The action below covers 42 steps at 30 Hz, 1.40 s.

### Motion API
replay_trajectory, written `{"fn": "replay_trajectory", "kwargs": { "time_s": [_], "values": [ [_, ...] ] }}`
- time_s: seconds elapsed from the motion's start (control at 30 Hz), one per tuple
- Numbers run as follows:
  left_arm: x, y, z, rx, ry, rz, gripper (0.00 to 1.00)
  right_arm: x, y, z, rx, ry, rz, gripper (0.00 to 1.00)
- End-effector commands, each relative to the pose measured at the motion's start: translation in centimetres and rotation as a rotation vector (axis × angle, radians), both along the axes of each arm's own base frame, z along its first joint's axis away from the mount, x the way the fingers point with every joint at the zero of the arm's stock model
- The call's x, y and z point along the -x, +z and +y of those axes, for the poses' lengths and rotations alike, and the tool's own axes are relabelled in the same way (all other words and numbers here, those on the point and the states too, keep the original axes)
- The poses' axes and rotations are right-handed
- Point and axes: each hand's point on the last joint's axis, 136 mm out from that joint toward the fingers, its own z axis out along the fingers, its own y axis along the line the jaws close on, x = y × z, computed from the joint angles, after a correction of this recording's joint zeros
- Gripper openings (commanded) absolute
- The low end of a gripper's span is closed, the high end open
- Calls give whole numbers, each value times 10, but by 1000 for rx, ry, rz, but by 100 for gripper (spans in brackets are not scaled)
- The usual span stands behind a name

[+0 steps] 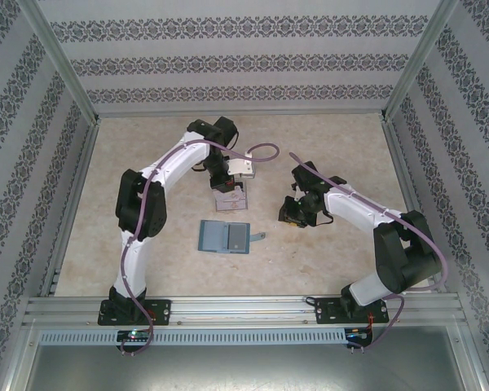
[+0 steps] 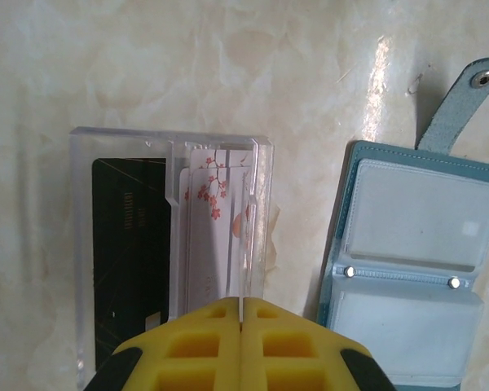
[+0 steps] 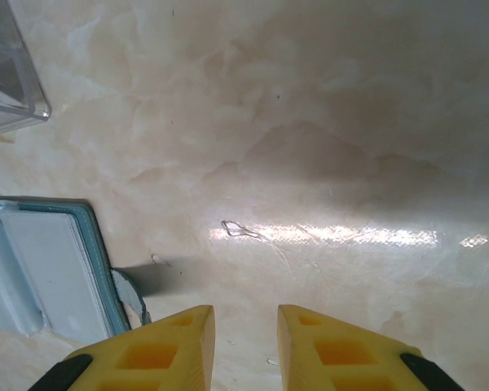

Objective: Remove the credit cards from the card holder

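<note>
The teal card holder (image 1: 224, 236) lies open and flat mid-table, grey-blue inner panels up (image 2: 416, 269), strap tab to its right. A black credit card (image 2: 130, 244) and pale cards with red blossom marks (image 2: 208, 236) lie inside a clear plastic tray (image 2: 80, 244) just behind the holder. My left gripper (image 2: 240, 305) hangs over the tray, jaws shut, tips meeting above the pale cards' edge. My right gripper (image 3: 246, 314) hovers low over bare table right of the holder (image 3: 41, 269), slightly open, with nothing between its fingers.
Patterned walls and a metal frame enclose the beige marble-look table (image 1: 147, 155). The tray's corner (image 3: 8, 73) reaches into the right wrist view at upper left. Both arms bend inward toward the middle.
</note>
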Motion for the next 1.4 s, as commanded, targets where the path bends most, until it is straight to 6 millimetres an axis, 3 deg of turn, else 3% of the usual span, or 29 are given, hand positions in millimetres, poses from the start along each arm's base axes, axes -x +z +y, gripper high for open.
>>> {"fn": "replay_trajectory", "kwargs": {
  "time_s": [0.0, 0.43, 0.87, 1.37],
  "values": [
    [6, -6, 6, -36, -33, 39, 0, 5, -2, -5, 11, -1, 8, 27],
    [6, -19, -4, -77, -62, 58, 0, 7, -6, -6, 15, -4, 16, 27],
    [-8, 26, -1, -101, -115, -116, 0, 6, -5, -6, 10, -8, 13, 27],
    [-15, 21, -9, -82, -172, -132, 0, 7, -3, -8, 14, -20, 10, 27]
  ]
}}
